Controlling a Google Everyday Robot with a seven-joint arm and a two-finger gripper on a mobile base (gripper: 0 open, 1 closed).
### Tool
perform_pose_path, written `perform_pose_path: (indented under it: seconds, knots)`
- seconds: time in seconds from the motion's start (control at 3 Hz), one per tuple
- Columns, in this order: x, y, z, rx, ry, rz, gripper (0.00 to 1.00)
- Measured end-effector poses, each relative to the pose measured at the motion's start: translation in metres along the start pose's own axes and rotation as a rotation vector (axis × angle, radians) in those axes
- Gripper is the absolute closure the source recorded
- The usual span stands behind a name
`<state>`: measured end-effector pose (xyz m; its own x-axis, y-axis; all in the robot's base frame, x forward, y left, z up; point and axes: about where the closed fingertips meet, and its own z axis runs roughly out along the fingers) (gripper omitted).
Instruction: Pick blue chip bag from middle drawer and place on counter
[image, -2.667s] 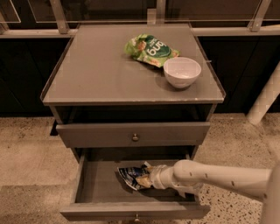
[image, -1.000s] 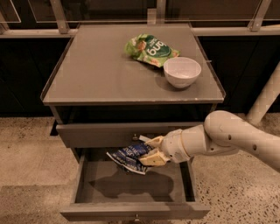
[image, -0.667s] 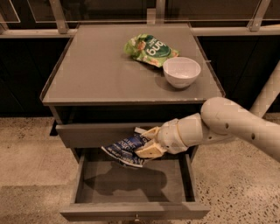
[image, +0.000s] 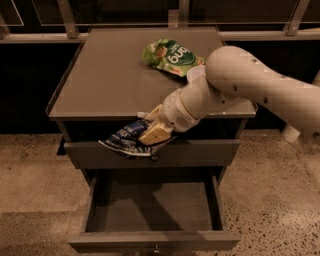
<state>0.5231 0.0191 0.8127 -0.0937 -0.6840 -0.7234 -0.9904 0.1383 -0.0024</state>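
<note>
My gripper (image: 149, 131) is shut on the blue chip bag (image: 126, 140), a crinkled dark-blue foil bag with white lettering. It holds the bag in the air in front of the closed top drawer, just below the counter's front edge. The middle drawer (image: 152, 206) is pulled open below, its flat grey floor bare. The counter (image: 112, 82) is the wide grey top above. My white arm (image: 240, 85) reaches in from the right across the counter's right side.
A green snack bag (image: 171, 56) lies at the back of the counter. A white bowl beside it is mostly hidden behind my arm. The closed top drawer front (image: 200, 152) sits under the counter edge. Speckled floor surrounds the cabinet.
The gripper has lifted the blue chip bag out of the middle drawer and carried it up and left, to just under the counter's front edge. The drawer floor is now bare.
</note>
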Motion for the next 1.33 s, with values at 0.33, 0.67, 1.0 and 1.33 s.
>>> perform_pose_path:
  seconds: [0.33, 0.67, 1.0, 1.33]
  knots:
    - [-0.043, -0.023, -0.010, 0.000, 0.048, -0.035, 1.00]
    - [-0.086, -0.038, -0.014, 0.010, 0.104, -0.074, 1.00]
    - [-0.113, -0.061, -0.021, 0.048, 0.118, -0.086, 1.00]
    - [-0.109, -0.090, -0.030, 0.120, 0.111, -0.065, 1.00]
